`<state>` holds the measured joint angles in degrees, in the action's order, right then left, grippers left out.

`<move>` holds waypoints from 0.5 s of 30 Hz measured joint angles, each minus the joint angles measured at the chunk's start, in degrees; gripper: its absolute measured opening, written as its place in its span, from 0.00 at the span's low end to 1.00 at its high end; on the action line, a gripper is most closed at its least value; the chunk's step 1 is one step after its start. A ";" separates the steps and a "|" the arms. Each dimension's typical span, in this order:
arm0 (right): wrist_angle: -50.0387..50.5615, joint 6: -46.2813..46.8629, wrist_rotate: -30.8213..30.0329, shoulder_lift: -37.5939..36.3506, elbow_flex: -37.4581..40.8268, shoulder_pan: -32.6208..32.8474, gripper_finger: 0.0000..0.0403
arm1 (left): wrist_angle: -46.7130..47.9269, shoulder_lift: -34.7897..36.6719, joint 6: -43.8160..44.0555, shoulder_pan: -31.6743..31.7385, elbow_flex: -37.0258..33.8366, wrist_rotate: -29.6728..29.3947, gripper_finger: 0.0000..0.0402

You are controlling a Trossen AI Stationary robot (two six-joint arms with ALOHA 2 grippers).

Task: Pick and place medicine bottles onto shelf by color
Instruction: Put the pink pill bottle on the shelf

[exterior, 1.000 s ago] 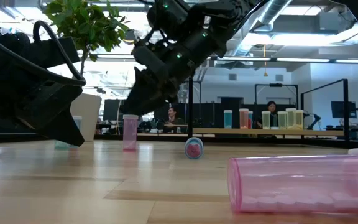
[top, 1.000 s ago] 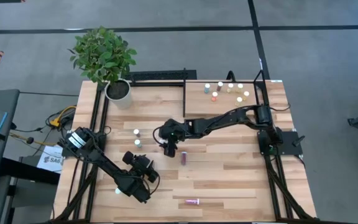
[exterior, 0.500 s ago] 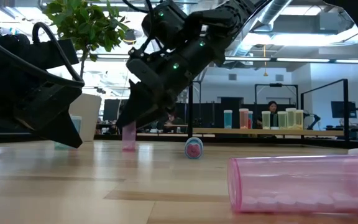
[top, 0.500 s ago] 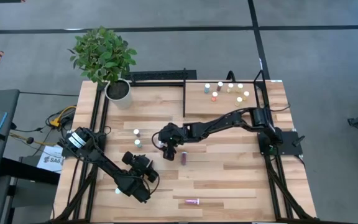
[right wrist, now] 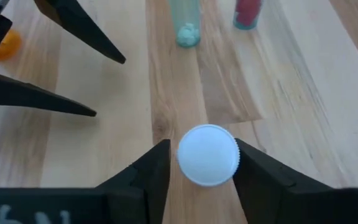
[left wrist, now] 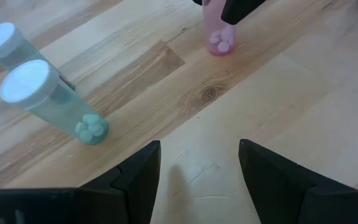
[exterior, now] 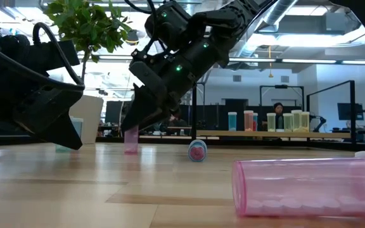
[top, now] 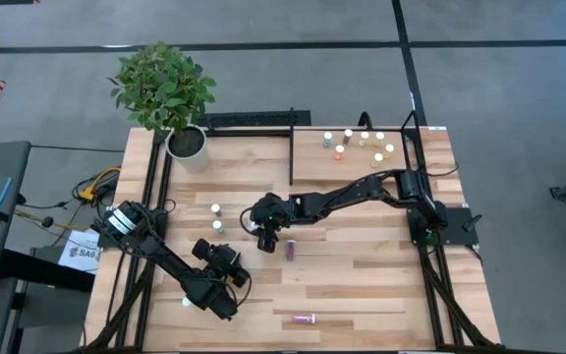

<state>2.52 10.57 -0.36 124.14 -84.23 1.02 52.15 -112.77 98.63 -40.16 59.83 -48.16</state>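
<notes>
A pink medicine bottle [exterior: 132,142] with a white cap [right wrist: 207,155] stands upright at mid-table, and my right gripper [top: 263,236] is closing on it. My left gripper [left wrist: 197,149] hangs open just above the wood toward the near left [top: 221,258], with nothing between its fingers. Two teal bottles [top: 215,216] stand on their bases left of the pink one. A magenta bottle [top: 291,247] lies on its side just right of my right gripper. Another pink bottle [top: 306,319] lies near the front edge. The shelf [top: 312,162] at the far right carries several upright bottles [top: 362,145]. My right gripper has one finger [right wrist: 151,171] on each side of the pink bottle's upper part, just under its white cap [right wrist: 229,163]; the cap hides whether they touch it yet. The fingers slant down from the table's right side. The bottle stands upright, base [exterior: 132,151] on the table.
A potted plant [top: 170,98] stands at the far left corner. An orange thing [right wrist: 2,45] lies by the left arm. In the low view a large pink bottle [exterior: 309,187] lies in the foreground. Bare wood stretches between the magenta bottle and the shelf.
My right gripper has sunk a little, down over the standing pink bottle, and in the low view its fingers have drawn in around the bottle's top. The bottle has stayed upright in place.
</notes>
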 joint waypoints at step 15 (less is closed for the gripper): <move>3.27 0.11 0.15 -2.23 0.04 -0.02 0.33 | 0.10 -0.02 0.00 0.00 0.00 0.02 0.51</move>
<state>5.79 10.67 -0.21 121.91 -84.18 0.99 52.25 -112.79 98.63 -40.16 59.83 -48.14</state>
